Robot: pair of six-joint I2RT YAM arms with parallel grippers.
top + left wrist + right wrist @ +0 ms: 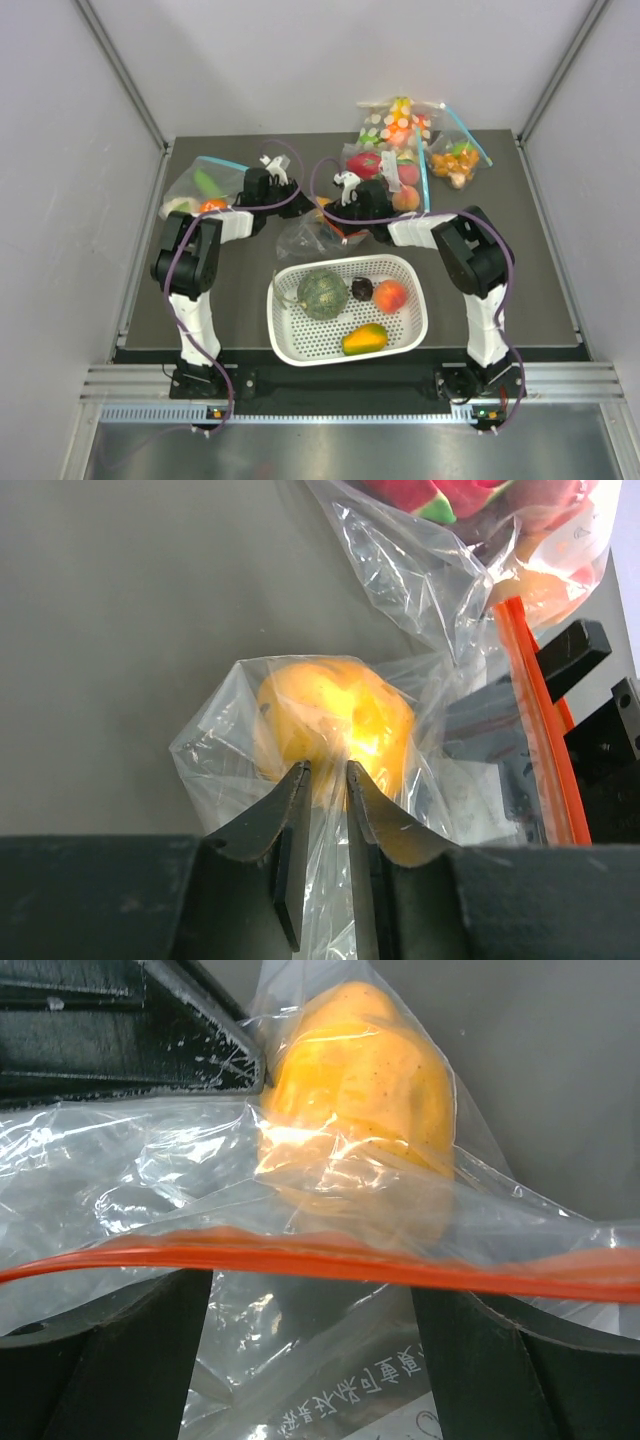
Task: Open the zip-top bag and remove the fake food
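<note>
Here the left fingers [290,830] are seen drawn close together with a fold of the zip-top bag [210,755] between them — whether the film is truly pinched cannot be told. The right fingers [110,1360] are spread wide, with the bag's red-orange zip strip [300,1258] stretched across the gap. A yellow-orange bell pepper is enclosed in the bag, just beyond the left fingertips. The bag is found around the middle of the surface [520,280]. Toward the near edge a white basket [290,345] is set — a melon [322,293], peach [390,296], mango [364,339] and dark piece [362,289] are laid in it.
</note>
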